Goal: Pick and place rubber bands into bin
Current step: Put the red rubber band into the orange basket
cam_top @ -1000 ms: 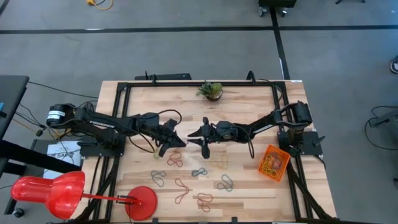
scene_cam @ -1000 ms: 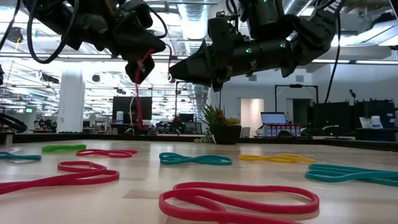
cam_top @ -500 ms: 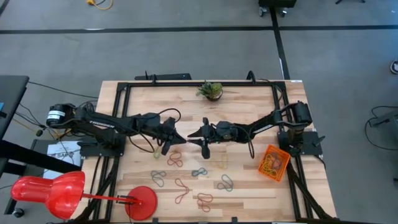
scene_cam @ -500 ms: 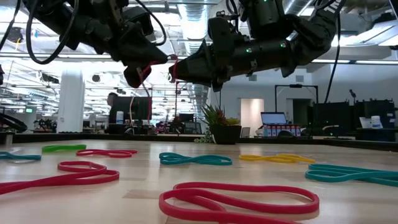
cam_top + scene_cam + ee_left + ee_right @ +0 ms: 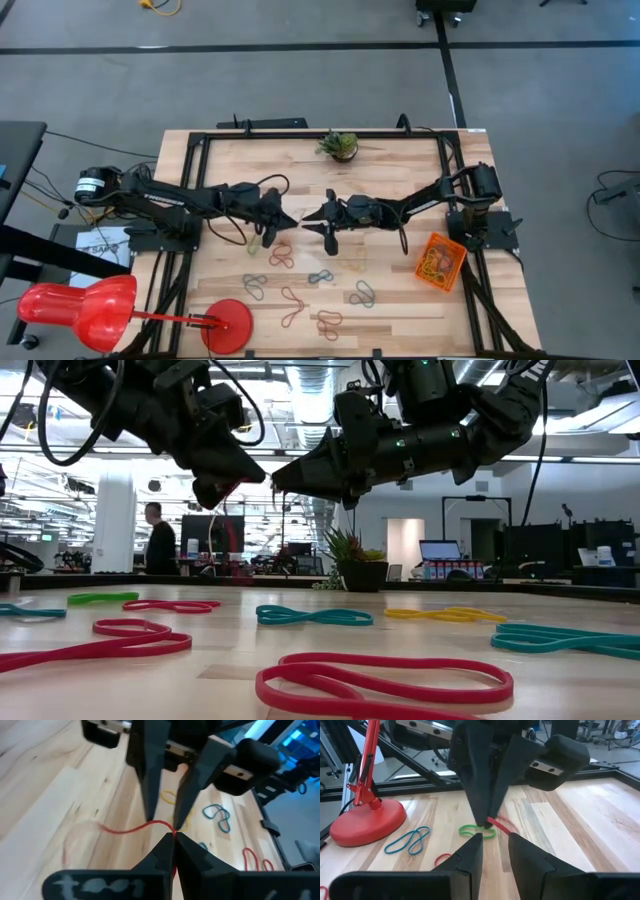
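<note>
Both arms meet above the middle of the table (image 5: 400,160), tip to tip and clear of the surface.

Left gripper (image 5: 173,839): fingers fully closed, pinching 1 red band (image 5: 131,828) at their tips. The band trails off sideways from the pinch, hanging in the air. In the low view the left gripper (image 5: 222,482) points down toward the right one, a red strand showing at its tip.

Right gripper (image 5: 494,840): fingers parted, a clear gap between them, nothing between the pads. It faces the left gripper's tips, and the red band (image 5: 499,826) lies just beyond its own fingertips. In the high view the right gripper (image 5: 318,218) sits just beside the left gripper (image 5: 278,222).

Loose bands (image 5: 320,277) lie scattered on the wood on the near side of the grippers, in red, teal, yellow and green; 1 large red loop (image 5: 385,682) lies closest to the low camera.

The bin (image 5: 441,261) stands near the right arm's base, well apart from both grippers, with several bands already inside.

A potted plant (image 5: 340,146) stands at the far edge. A red lamp base (image 5: 228,325) sits at the near left corner.
</note>
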